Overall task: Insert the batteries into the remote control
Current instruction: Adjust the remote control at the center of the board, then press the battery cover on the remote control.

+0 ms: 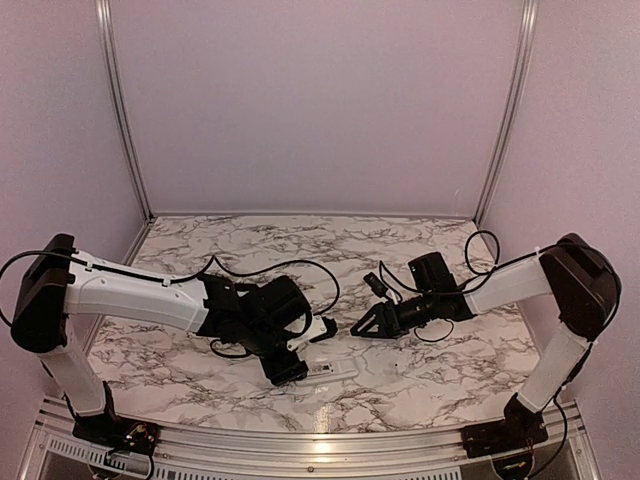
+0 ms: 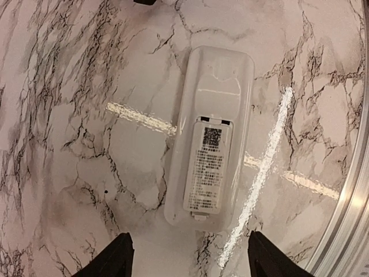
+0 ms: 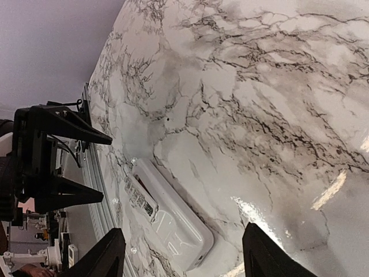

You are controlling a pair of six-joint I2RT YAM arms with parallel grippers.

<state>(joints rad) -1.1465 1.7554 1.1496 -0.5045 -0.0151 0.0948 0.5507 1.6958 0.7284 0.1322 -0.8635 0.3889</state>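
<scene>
The remote control [image 2: 210, 138] lies back up on the marble table, its labelled battery cover [image 2: 207, 170] on the recess. It also shows in the top view [image 1: 335, 370] near the front edge and in the right wrist view [image 3: 173, 216], where the cover sits slightly raised. My left gripper [image 2: 189, 245] is open and empty, its jaws wide apart just short of the remote's end; in the top view it [image 1: 300, 352] hovers at the remote's left. My right gripper [image 3: 183, 231] is open and empty, pointing at the remote from the right [image 1: 362, 325]. No batteries are in view.
A metal rail [image 2: 346, 231] runs along the table's near edge, close beside the remote. Black cables [image 1: 300, 268] loop over the middle of the table. Pale walls enclose the back and sides. The left gripper's open fingers [image 3: 86, 137] show in the right wrist view.
</scene>
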